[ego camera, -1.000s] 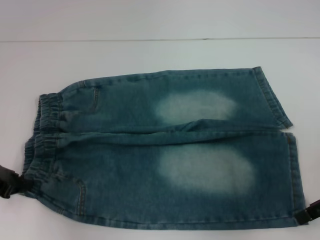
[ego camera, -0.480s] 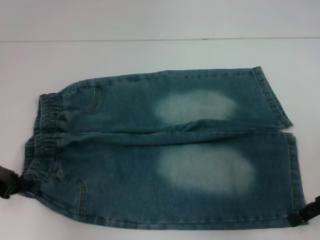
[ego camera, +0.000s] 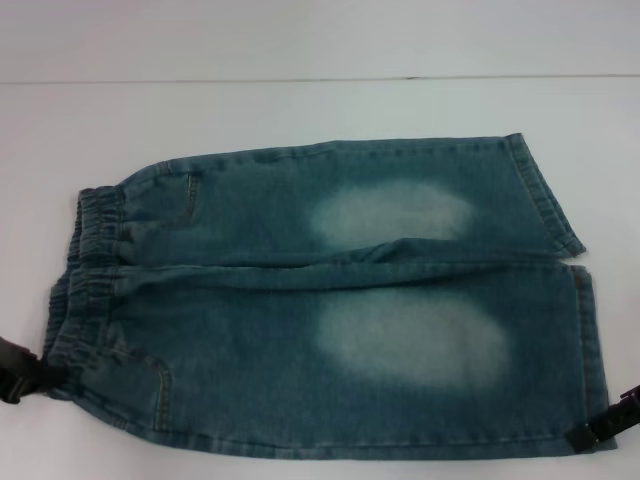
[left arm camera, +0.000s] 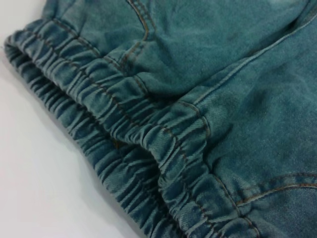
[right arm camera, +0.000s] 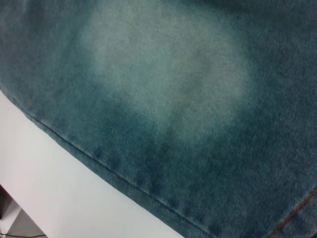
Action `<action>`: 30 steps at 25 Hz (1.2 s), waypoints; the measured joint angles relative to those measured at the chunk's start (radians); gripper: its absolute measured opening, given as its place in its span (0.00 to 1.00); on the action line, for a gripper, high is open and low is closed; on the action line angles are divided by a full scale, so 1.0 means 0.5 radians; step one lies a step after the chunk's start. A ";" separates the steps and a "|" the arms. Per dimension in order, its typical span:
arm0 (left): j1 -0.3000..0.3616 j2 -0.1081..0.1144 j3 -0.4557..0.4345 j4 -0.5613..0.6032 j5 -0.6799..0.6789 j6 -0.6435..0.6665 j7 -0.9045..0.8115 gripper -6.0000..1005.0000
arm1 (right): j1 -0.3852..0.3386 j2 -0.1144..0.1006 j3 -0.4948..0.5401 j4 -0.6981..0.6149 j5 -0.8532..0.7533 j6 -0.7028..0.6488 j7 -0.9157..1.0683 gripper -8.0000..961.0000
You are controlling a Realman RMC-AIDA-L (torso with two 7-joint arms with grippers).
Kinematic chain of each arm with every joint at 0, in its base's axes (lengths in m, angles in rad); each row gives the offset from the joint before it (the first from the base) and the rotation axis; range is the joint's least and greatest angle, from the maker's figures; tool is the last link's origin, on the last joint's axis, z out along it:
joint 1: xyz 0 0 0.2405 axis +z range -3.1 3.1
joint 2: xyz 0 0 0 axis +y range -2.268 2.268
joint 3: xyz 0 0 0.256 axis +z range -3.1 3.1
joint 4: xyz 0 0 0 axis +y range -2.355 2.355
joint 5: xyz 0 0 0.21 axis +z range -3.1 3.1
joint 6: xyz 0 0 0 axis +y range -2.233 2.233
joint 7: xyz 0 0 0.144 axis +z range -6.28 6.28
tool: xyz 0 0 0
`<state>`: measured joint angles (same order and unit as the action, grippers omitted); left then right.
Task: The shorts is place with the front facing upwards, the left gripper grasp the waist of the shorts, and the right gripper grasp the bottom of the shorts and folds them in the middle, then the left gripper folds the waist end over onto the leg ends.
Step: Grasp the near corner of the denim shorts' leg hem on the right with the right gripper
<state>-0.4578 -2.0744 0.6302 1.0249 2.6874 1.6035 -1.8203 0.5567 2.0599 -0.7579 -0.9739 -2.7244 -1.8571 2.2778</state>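
Observation:
The blue denim shorts [ego camera: 320,300] lie flat on the white table [ego camera: 300,110], front up, with two pale thigh patches. The gathered elastic waist [ego camera: 85,270] is at the left. The bottom of the shorts, the two stitched leg ends [ego camera: 590,340], is at the right. My left gripper [ego camera: 20,370] sits at the near corner of the waist, touching the cloth. My right gripper [ego camera: 598,430] rests at the near corner of the near leg hem. The left wrist view shows the puckered waistband [left arm camera: 124,134] close up. Filling the right wrist view are a faded patch [right arm camera: 173,89] and the side seam.
Bare white table surrounds the shorts on the far side and at both ends. The far table edge [ego camera: 320,79] runs across the top of the head view. In the right wrist view a strip of table [right arm camera: 49,183] shows beside the seam.
My right gripper has slid a little leftward along the near hem corner. My left gripper has shifted slightly, and the waist corner beside it has moved a bit.

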 joint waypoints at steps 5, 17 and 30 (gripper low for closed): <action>0.000 -0.001 0.000 -0.004 0.002 0.000 0.000 0.07 | 0.008 -0.001 -0.002 0.025 -0.008 0.014 -0.015 0.77; 0.001 -0.008 0.000 -0.007 0.014 0.002 -0.006 0.07 | 0.012 -0.003 -0.006 0.080 -0.015 0.061 -0.055 0.44; -0.011 -0.005 -0.033 -0.038 0.010 0.008 -0.025 0.06 | 0.001 -0.019 0.025 0.083 0.023 0.068 -0.131 0.05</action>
<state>-0.4635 -2.0767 0.6138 1.0058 2.6925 1.6075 -1.8328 0.5570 2.0503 -0.7452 -0.9324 -2.7130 -1.8233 2.2124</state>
